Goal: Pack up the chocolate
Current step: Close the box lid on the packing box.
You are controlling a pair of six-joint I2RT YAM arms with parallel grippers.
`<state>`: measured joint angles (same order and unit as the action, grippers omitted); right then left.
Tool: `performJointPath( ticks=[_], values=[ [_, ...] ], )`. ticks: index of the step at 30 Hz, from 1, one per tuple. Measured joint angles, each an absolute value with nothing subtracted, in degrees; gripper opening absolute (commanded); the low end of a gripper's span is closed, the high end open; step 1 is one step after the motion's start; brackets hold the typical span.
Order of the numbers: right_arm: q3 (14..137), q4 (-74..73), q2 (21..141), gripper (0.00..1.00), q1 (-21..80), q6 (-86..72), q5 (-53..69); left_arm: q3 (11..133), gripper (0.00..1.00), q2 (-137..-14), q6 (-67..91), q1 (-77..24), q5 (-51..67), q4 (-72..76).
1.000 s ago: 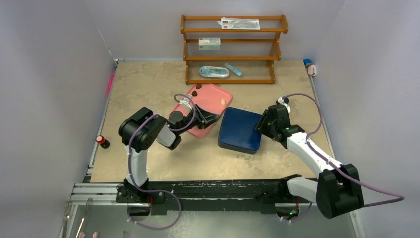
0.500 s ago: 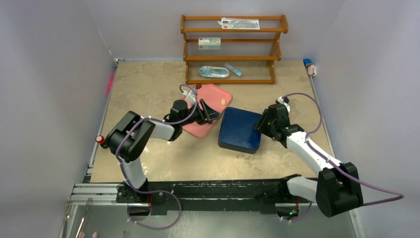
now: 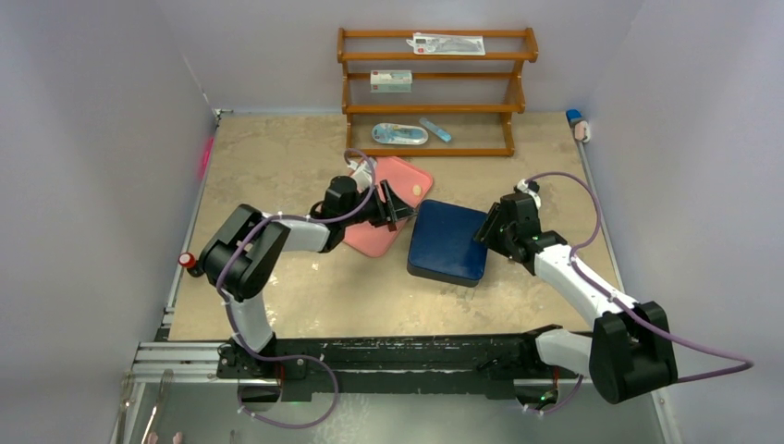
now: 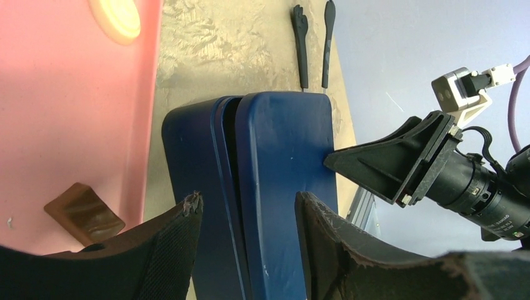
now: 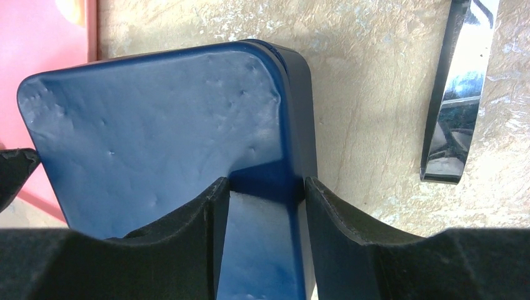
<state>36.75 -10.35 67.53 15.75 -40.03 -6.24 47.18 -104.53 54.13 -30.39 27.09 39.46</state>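
Observation:
A dark blue lidded box (image 3: pixel 448 242) lies on the table right of the pink tray (image 3: pixel 399 176). My left gripper (image 3: pixel 400 205) is open, its jaws straddling the box's left edge where lid meets base (image 4: pixel 234 187). My right gripper (image 3: pixel 485 231) is partly open around the box's right edge (image 5: pixel 265 206), one finger over the lid and one outside the wall. A brown chocolate (image 4: pixel 84 212) and a cream chocolate (image 4: pixel 115 15) lie on the tray (image 4: pixel 62 112); the cream one also shows in the top view (image 3: pixel 417 190). Other chocolates are hidden.
A wooden shelf (image 3: pixel 434 92) with small packets stands at the back. Shiny metal tongs (image 5: pixel 459 94) lie on the table right of the box. A red-capped item (image 3: pixel 189 261) sits at the left edge, a pink marker (image 3: pixel 204 157) further back.
My left arm has turned its gripper and opened it wider at the box's left edge. The right arm and the box have not moved.

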Motion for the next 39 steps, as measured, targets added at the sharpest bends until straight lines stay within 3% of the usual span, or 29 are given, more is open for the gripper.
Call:
performJointPath(
  ticks=[22, 39],
  values=[
    [37.2, -10.1, 68.3, 0.51, 15.7, -40.0, -6.2, 55.7, 0.55, -111.2, 49.8, -32.5, 28.3, 32.6],
    [37.4, -9.5, 69.1, 0.52, 15.7, -40.0, -6.1, 60.3, 0.39, -113.3, 48.9, -34.0, 25.4, 26.0]
  ],
)
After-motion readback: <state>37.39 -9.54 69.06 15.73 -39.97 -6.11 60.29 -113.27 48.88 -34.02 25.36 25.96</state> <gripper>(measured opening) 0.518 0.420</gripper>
